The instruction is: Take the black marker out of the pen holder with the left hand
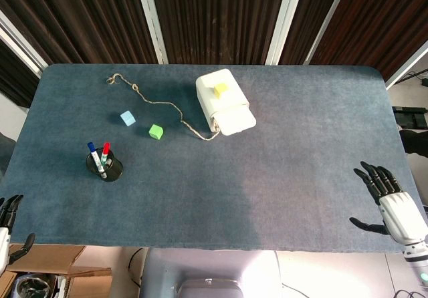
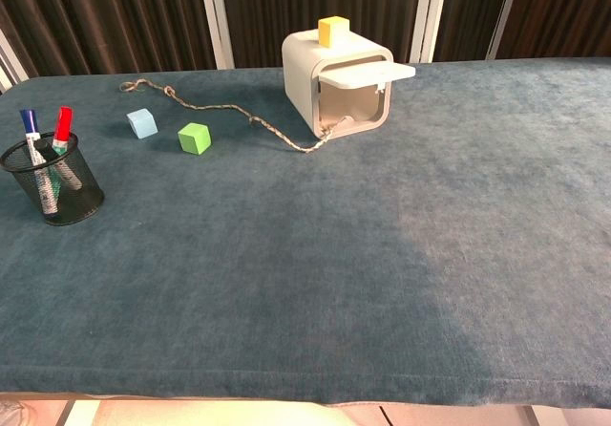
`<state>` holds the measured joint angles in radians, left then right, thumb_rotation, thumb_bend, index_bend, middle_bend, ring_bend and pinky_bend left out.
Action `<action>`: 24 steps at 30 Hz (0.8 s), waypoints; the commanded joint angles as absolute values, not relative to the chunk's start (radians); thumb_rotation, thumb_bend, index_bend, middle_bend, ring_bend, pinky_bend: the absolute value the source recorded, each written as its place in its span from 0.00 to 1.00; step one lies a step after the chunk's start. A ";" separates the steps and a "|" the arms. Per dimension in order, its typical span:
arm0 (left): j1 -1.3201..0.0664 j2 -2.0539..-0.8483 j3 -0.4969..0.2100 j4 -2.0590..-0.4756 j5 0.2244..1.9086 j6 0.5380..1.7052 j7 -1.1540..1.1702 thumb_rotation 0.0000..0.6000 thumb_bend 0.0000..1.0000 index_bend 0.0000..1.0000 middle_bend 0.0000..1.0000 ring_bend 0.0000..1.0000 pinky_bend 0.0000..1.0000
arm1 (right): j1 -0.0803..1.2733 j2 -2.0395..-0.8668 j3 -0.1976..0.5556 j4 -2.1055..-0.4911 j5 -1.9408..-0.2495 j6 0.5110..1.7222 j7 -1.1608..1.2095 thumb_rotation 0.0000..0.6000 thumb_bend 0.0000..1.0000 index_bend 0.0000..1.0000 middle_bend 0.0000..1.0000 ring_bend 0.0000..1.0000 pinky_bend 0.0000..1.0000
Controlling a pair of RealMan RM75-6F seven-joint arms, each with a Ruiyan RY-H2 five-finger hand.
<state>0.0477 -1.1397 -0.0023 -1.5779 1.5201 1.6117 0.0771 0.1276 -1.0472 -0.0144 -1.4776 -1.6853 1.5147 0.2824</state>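
The black mesh pen holder [image 1: 105,164] [image 2: 55,182] stands near the table's left side. A blue-capped marker [image 2: 31,125] and a red-capped marker [image 2: 63,123] stick out of it. A black marker is hard to make out against the dark mesh. My left hand [image 1: 9,222] is at the table's front left corner, well short of the holder, holding nothing, with its fingers apart. At the front right edge, my right hand [image 1: 386,198] lies open with spread fingers and is empty. Neither hand shows in the chest view.
A white box [image 1: 225,101] [image 2: 336,80] with a yellow cube [image 1: 221,89] on top stands at the back middle. A rope [image 1: 157,104] runs from it toward the back left. A light blue cube [image 1: 127,117] and a green cube [image 1: 156,131] lie behind the holder.
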 commanded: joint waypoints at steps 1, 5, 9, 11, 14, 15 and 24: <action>0.047 -1.144 -0.002 -1.574 1.520 1.609 0.079 1.00 0.31 0.08 0.10 0.05 0.00 | 0.137 -1.046 -0.011 -1.484 -1.684 1.503 0.276 1.00 0.00 0.00 0.02 0.00 0.02; 0.039 -1.149 -0.012 -1.577 1.528 1.612 0.089 1.00 0.31 0.09 0.10 0.06 0.00 | 0.147 -1.043 -0.005 -1.493 -1.683 1.496 0.271 1.00 0.00 0.00 0.02 0.00 0.02; 0.010 -1.159 -0.040 -1.593 1.559 1.625 0.123 1.00 0.31 0.12 0.14 0.11 0.07 | 0.146 -1.036 0.003 -1.498 -1.673 1.503 0.272 1.00 0.00 0.00 0.02 0.00 0.02; -0.022 -1.166 -0.060 -1.608 1.586 1.618 0.150 1.00 0.31 0.15 0.18 0.16 0.18 | 0.143 -1.030 0.008 -1.500 -1.669 1.515 0.272 1.00 0.00 0.00 0.02 0.00 0.02; -0.088 -1.176 -0.094 -1.640 1.622 1.578 0.186 1.00 0.31 0.20 0.23 0.22 0.30 | 0.138 -1.015 0.018 -1.505 -1.662 1.533 0.271 1.00 0.00 0.00 0.02 0.00 0.02; -0.112 -1.181 -0.105 -1.651 1.631 1.561 0.198 1.00 0.31 0.22 0.26 0.25 0.34 | 0.136 -1.010 0.021 -1.508 -1.660 1.537 0.270 1.00 0.00 0.00 0.02 0.00 0.02; -0.352 -1.286 -0.218 -1.705 1.502 1.267 0.407 1.00 0.35 0.28 0.31 0.33 0.50 | 0.128 -0.981 0.030 -1.531 -1.651 1.553 0.260 1.00 0.00 0.00 0.02 0.00 0.02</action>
